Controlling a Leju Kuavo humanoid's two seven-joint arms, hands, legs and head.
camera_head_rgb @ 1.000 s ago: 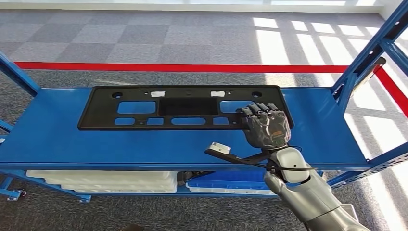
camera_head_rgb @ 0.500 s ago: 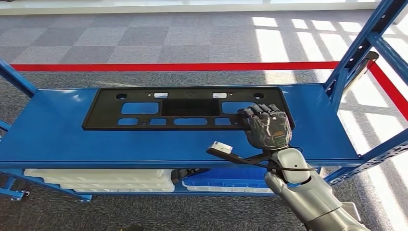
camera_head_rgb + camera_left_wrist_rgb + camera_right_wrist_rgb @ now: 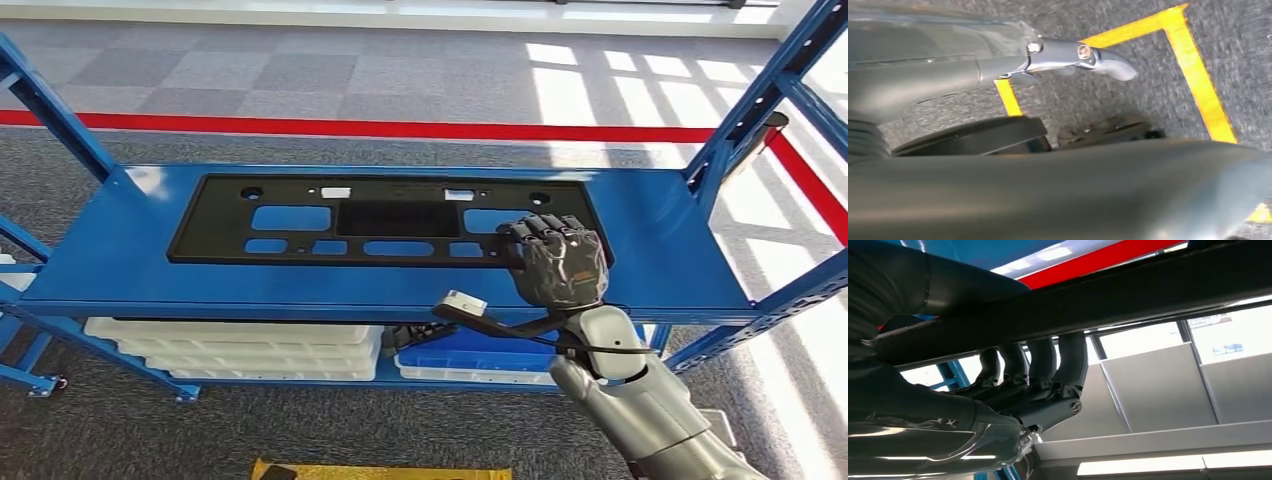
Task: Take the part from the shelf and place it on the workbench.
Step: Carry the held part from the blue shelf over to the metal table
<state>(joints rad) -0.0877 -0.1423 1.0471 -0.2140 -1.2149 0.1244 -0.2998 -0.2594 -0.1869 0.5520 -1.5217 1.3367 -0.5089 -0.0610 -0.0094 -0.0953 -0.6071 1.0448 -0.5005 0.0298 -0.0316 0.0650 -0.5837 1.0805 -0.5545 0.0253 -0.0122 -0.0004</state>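
While the black plastic panel [image 3: 385,221] is held up above the blue shelf's top deck [image 3: 660,250], long axis along the deck, the right hand [image 3: 556,262] has it at the near right corner. In the right wrist view the fingers [image 3: 1048,367] hook over the panel's edge with the thumb side under it, so I read that as closed on the part, grip at one end only.

Handling, my judgement: thin, wide moulding, probably light, but long enough to sag and swing when lifted by one corner. Smooth plastic, so it may slip or rotate in the fingers. Better hold would be nearer the middle of the near edge or through a cutout; a second hand on the left end would steady it.

Looks: matte black rectangular frame, several rounded rectangular cutouts showing blue deck through them, a solid recessed centre section, two small rectangular cutouts along the far edge with brightness showing through, round holes near the far corners.

Left hand [image 3: 1083,55]: seen in the left wrist view hanging over grey carpet with yellow floor tape [image 3: 1198,80]; nothing visible in it, but I cannot tell how far the fingers are open.

Below the deck: stacked white trays [image 3: 240,350] and a blue bin [image 3: 470,368]. Red floor line [image 3: 400,129] behind.
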